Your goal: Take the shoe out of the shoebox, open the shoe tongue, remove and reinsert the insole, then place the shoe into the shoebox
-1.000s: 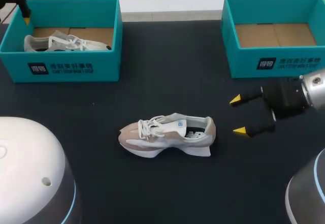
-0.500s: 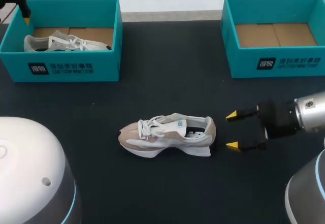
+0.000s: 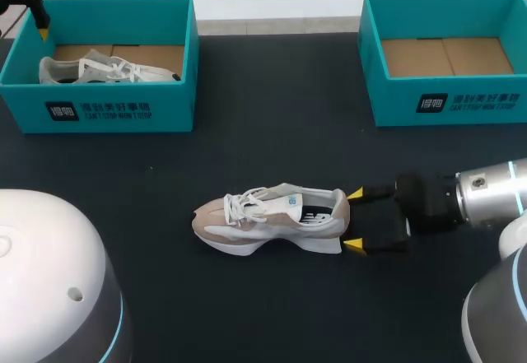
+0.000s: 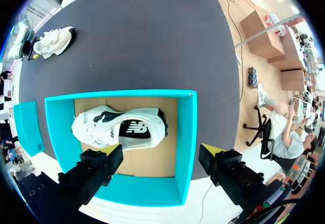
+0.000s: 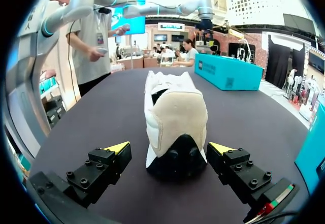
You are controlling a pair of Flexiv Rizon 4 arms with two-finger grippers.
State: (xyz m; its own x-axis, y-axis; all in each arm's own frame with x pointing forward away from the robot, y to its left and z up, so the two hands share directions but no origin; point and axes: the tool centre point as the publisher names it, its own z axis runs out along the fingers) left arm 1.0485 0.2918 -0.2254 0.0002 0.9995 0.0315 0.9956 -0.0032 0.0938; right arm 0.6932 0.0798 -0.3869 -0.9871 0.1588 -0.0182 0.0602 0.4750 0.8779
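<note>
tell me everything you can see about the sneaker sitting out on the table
The sneaker is a low running style with beige suede-like panels over white mesh, white laces, a thick white sole and a dark insole showing through the opening. The right wrist view shows a black patch low on the heel. It stands upright on its sole on the black table, heel toward the right end effector, whose open fingers flank the heel without clearly touching it.

shoe (image 3: 272,219): beige suede-like cloth, white mesh, smooth white sole | table (image 3: 272,91): matt dark | right-hand shoebox (image 3: 449,104): matt teal cardboard, raw brown floor | right gripper (image 3: 355,219): matt black, yellow tips
</note>
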